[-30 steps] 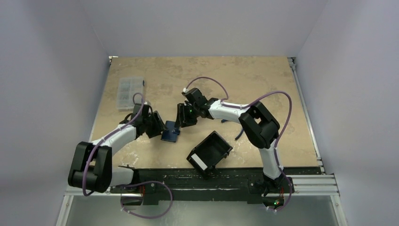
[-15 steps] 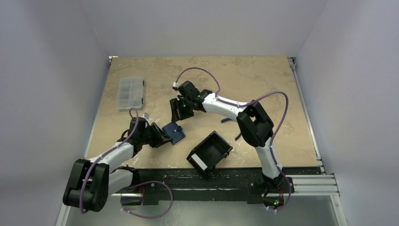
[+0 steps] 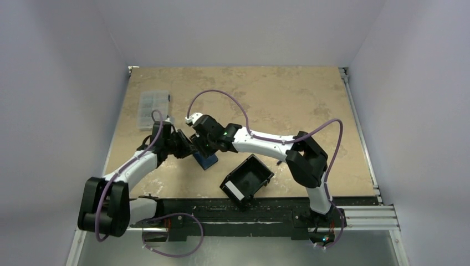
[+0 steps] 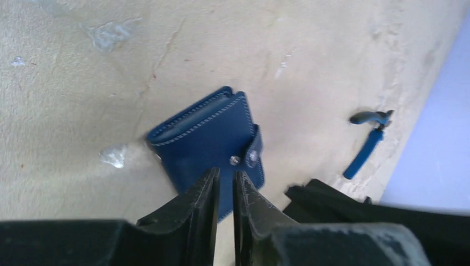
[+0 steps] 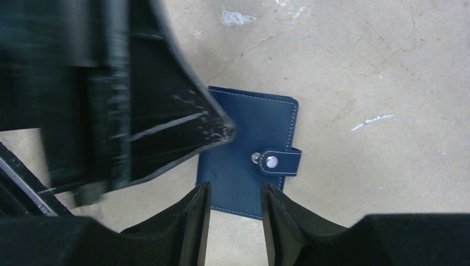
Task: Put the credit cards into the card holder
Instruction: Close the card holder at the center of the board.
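moved: right gripper (image 5: 235, 195) had swung in over the card holder (image 5: 252, 138), close to left gripper (image 4: 224, 180).
card holder: lay unsnapped, flat on table (image 3: 288, 100), between both grippers.
left gripper: fingers a thin slit apart, gripping nothing.
right gripper: fingers apart, empty.

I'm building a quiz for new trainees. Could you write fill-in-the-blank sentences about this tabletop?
1. The card holder on the table is ___ in colour.
2. Its strap is unsnapped, so it lies ___.
3. The black tray bears a ___ label.
Missing words: blue; unfastened; white.
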Robot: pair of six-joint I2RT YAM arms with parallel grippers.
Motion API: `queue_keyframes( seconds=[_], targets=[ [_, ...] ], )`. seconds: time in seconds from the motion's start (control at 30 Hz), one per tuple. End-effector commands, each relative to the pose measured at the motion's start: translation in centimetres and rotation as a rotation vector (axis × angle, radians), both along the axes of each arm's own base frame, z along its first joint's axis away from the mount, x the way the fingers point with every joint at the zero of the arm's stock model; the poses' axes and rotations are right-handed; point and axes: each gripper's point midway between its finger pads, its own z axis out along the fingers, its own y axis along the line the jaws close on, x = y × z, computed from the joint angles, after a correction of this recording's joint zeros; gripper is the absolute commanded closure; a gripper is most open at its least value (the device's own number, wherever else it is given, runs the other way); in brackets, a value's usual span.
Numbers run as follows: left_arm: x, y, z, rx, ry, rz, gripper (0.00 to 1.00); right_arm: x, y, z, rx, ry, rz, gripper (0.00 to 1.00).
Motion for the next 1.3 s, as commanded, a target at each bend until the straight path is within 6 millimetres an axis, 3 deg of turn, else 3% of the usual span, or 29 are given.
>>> queue_keyframes(
  seconds=[0.0, 0.17, 0.33, 0.67, 0.97, 1.27],
  targets=[
    [1.1, -0.4, -1.5, 0.001, 0.023, -0.050, 0.85, 2.0, 0.2, 1.2, 0.003, -0.120, -0.047, 0.55],
    [1.4, -1.5, -3.0, -0.036, 0.060, -0.113, 0.89, 1.8, 1.2, -0.2, -0.005, -0.107, -0.033, 0.56],
    [1.2, -1.1, -3.7, -0.015, 0.070, -0.100, 0.90, 2.0, 1.3, -1.3, -0.039, -0.120, -0.048, 0.57],
    [0.5, -0.9, -4.2, -0.011, 0.078, -0.094, 0.91, 3.1, 0.4, -1.4, -0.109, -0.198, -0.116, 0.63],
    [-0.1, -0.8, -4.9, -0.009, 0.092, -0.095, 0.91, 2.7, 0.9, -1.6, -0.133, -0.211, -0.095, 0.58],
    [0.0, -0.8, -4.9, -0.010, 0.093, -0.091, 0.91, 2.8, 0.6, -2.5, -0.191, -0.238, -0.104, 0.59]
  ],
)
